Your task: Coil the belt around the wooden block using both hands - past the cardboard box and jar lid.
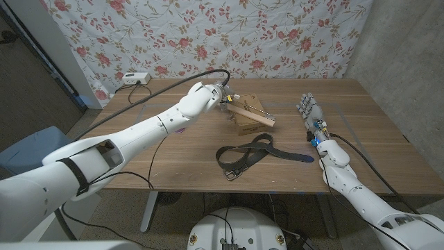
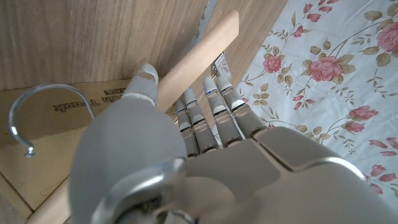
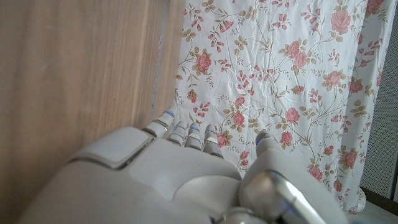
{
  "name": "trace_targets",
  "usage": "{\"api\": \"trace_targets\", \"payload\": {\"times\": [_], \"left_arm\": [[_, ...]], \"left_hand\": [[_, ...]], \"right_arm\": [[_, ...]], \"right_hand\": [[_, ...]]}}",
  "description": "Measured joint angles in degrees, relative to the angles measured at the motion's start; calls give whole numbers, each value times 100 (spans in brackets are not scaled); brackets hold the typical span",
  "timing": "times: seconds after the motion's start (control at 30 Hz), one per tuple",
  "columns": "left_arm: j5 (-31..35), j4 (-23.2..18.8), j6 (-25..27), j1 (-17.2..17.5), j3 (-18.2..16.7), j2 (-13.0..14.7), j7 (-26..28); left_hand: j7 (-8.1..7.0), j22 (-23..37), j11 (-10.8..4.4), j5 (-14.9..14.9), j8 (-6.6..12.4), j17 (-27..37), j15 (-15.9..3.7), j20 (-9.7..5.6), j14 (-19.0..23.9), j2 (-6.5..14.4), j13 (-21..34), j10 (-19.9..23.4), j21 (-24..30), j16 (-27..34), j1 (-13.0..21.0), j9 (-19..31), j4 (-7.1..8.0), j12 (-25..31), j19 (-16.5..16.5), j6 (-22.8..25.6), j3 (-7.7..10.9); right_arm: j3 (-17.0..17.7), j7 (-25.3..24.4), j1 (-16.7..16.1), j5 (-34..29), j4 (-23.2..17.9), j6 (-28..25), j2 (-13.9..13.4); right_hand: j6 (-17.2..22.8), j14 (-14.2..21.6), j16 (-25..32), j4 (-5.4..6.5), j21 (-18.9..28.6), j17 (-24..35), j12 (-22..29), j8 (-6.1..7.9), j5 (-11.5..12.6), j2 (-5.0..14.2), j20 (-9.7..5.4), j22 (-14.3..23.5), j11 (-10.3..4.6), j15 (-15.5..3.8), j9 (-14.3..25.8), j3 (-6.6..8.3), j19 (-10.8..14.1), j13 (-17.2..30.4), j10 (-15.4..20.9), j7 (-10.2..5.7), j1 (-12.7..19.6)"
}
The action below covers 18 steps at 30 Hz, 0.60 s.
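A long pale wooden block (image 1: 253, 117) lies slanted across the top of a cardboard box (image 1: 244, 128) near the table's middle. My left hand (image 1: 206, 98) grips the block's far end; in the left wrist view its fingers (image 2: 211, 109) curl around the block (image 2: 199, 55) above the box (image 2: 56, 115). A black belt (image 1: 248, 154) lies in a loose loop on the table in front of the box, its buckle (image 1: 231, 174) toward the near edge. My right hand (image 1: 309, 111) stands to the right of the belt, holding nothing, with its fingers apart and pointing away from me.
A curved metal hook (image 2: 28, 118) juts from the wooden block. A white power strip (image 1: 133, 78) sits at the table's back left, with a black cable (image 1: 173, 82) running from it. A floral cloth (image 1: 229, 35) hangs behind the table.
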Motion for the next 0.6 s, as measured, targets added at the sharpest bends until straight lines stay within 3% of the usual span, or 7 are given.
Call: {"api": "trace_targets", "payload": {"times": [0.1,0.23,0.33,0.43,0.6], "left_arm": [[-34,28,-22,-7,70,-10,-110],[53,28,20,-50,160,-17,-232],[186,13,67,-71,226,-24,-357],[310,-2,108,-84,273,-33,-487],[396,-16,150,-75,299,-47,-592]], "left_hand": [[-35,0,34,-23,-117,-31,18,5,-129,22,24,-209,24,-78,22,-6,0,-100,91,-275,0],[-160,0,83,-22,-193,32,39,287,-517,21,51,-488,-267,-172,21,-6,76,-232,-653,-576,-139],[-171,15,86,-22,-195,96,50,360,-599,-1,68,-498,-325,-171,-1,-6,104,-233,-799,-587,-168],[-164,27,107,-22,-195,141,55,258,-591,1,98,-473,-194,-130,1,-6,73,-192,-483,-580,-199],[43,26,77,-22,-65,171,38,95,-193,123,138,-152,41,36,123,-5,49,-27,96,-278,-223]], "right_arm": [[6,29,25,16,56,4,11],[16,61,38,39,82,12,12],[26,86,39,57,87,18,12],[26,105,39,74,87,34,12],[56,149,16,95,87,55,2]], "right_hand": [[4,0,0,0,0,0,0,0,0,0,0,0,0,0,0,0,0,0,0,-4,0],[22,0,0,0,0,0,0,0,0,0,0,0,0,0,0,0,0,0,0,-22,0],[22,0,0,0,0,0,0,23,0,0,0,0,0,0,0,0,0,0,0,-22,0],[22,0,0,0,0,0,0,23,0,0,0,0,0,0,0,0,0,0,0,-21,0],[22,0,0,0,0,0,0,23,0,0,0,0,0,0,0,0,0,0,0,-21,0]]}}
